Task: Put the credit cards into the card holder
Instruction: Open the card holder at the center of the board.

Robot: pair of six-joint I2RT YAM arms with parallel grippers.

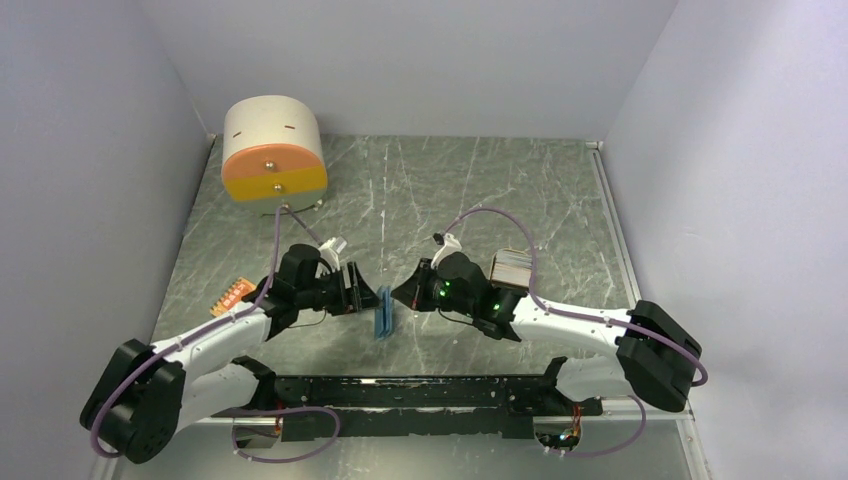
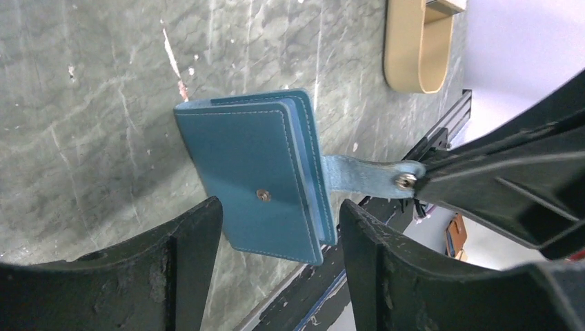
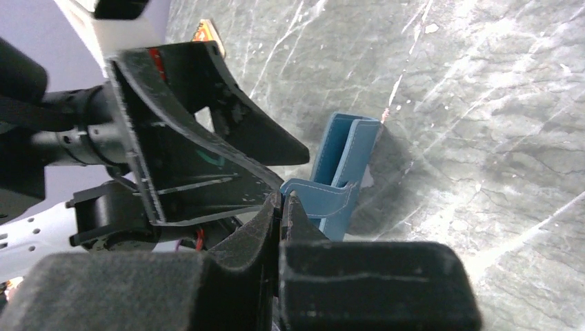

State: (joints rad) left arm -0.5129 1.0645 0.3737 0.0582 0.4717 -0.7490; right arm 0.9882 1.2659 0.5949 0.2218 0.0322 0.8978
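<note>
Wallet [image 1: 384,312] hangs on edge above the table [image 1: 480,190] between the two grippers. Its long axis runs 12 to 6 o'clock in the top view, and its covers are folded together with only a thin gap at the upper edge. From the left gripper [image 2: 279,208] it lies at 3 o'clock, just beyond the fingertips. From the right gripper [image 3: 281,200] it lies at 9 o'clock.

Our right jaws are pinched tight on the snap tab [image 2: 359,172], which is unfastened and stretched away from the cover. Our left jaws stand wide and hold nothing. In the left wrist view the two fingers flank the wallet's near edge, and we cannot tell if either touches it.

We judge that the coming move turns on one fact: a broad cover faces the left gripper. That places the left arm to take that cover and draw it toward 9 o'clock while the right holds the tab at 3 o'clock.

The only card [image 1: 235,295] we can make out is orange. It lies flat at 9 o'clock of the left wrist, well apart from the wallet, so the left arm is the nearer to it too.

Open table stretches toward 12 o'clock. The black rail [image 1: 420,390] bounds us at 6 o'clock, and the tan tray [image 2: 407,48] sits beyond the wallet by the right arm.
</note>
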